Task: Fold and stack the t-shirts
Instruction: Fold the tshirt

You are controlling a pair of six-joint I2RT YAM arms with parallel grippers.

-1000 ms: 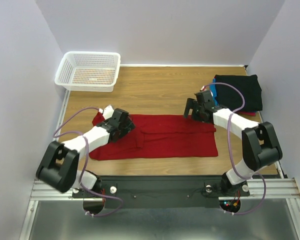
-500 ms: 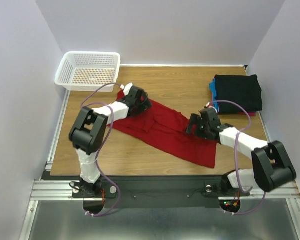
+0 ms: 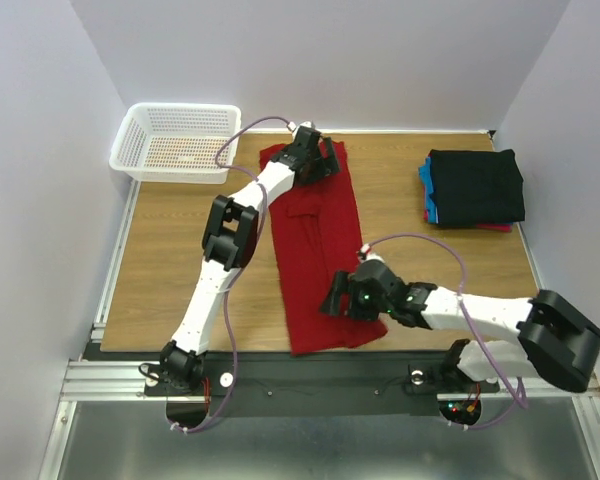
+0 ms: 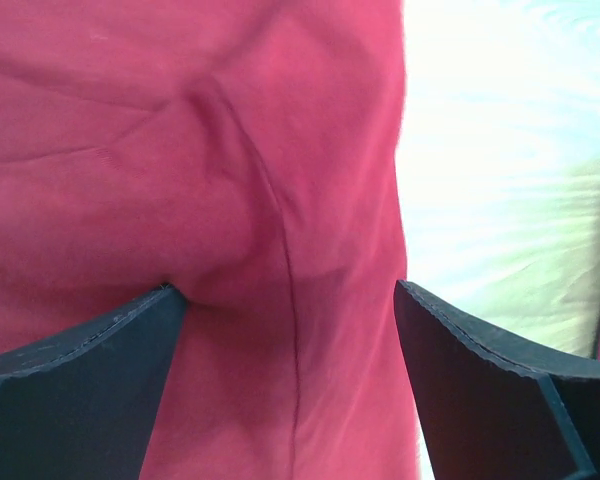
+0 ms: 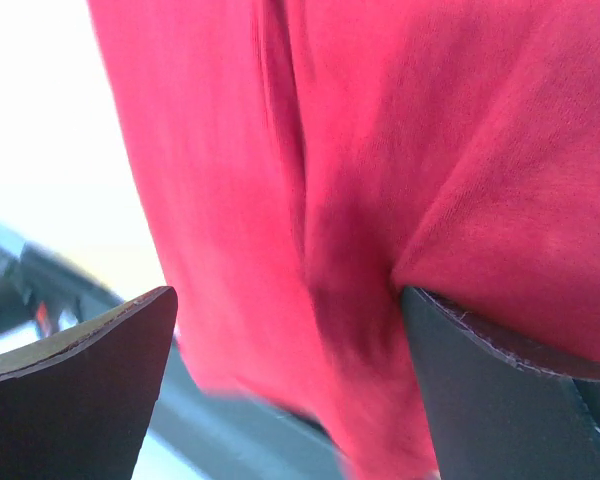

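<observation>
The plain red t-shirt [image 3: 315, 260] lies flat as a long strip running from the far middle of the table to its near edge. My left gripper [image 3: 315, 160] sits on the shirt's far end; in the left wrist view its fingers stand apart over red cloth [image 4: 280, 150], open [image 4: 288, 290]. My right gripper [image 3: 338, 298] rests on the near end, also open [image 5: 288, 290], with red cloth [image 5: 380, 120] between the fingers. A folded stack sits far right: a black shirt [image 3: 477, 185] on top, a blue edge [image 3: 426, 190] and a pink-red edge [image 3: 500, 228] below.
A white lattice basket [image 3: 177, 142] stands at the far left corner. The near table edge and black rail [image 3: 310, 375] lie just below the shirt's near end. Grey walls close in the left, back and right sides.
The red shirt has swung from lying left-to-right to lying front-to-back. The left gripper went to the far middle with one end, and the right gripper came to the near middle.
</observation>
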